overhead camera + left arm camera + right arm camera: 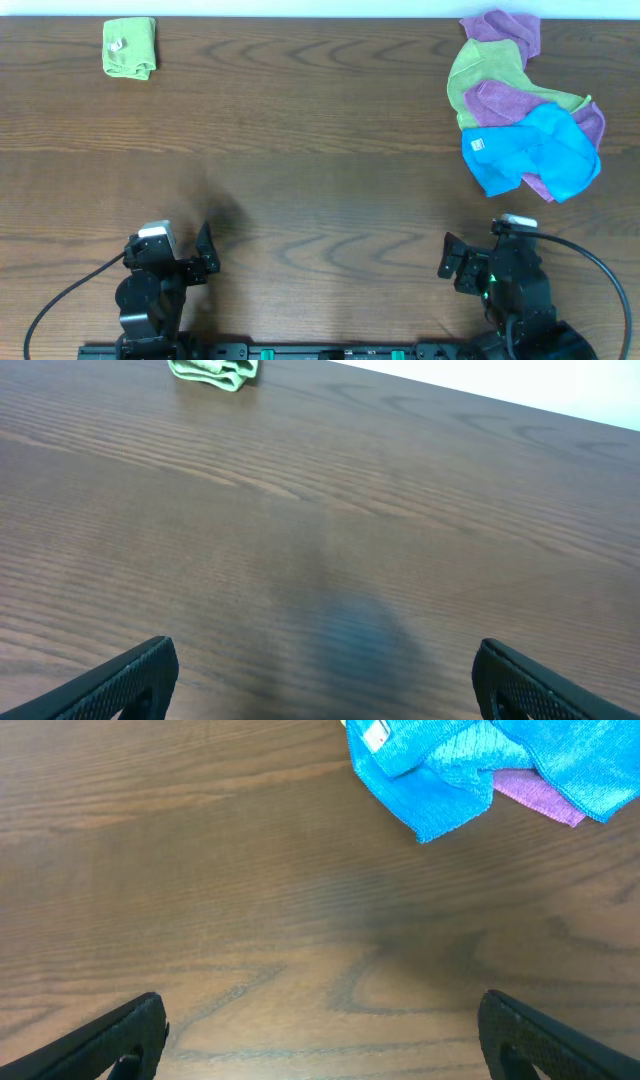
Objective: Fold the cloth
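The lime-green cloth (pixel 130 48) lies folded into a small bundle at the table's far left corner, its white tag on top. It also shows at the top of the left wrist view (pixel 213 371). My left gripper (pixel 190 262) is open and empty near the front edge, far from the cloth; its fingertips show in the left wrist view (pixel 325 675). My right gripper (pixel 458 262) is open and empty at the front right; its fingertips show in the right wrist view (pixel 322 1035).
A pile of cloths lies at the far right: a blue cloth (pixel 530 150) with a white tag, purple cloths (pixel 502 32) and a duller green cloth (pixel 480 75). The blue cloth (pixel 470 760) and a purple edge (pixel 540 795) show in the right wrist view.
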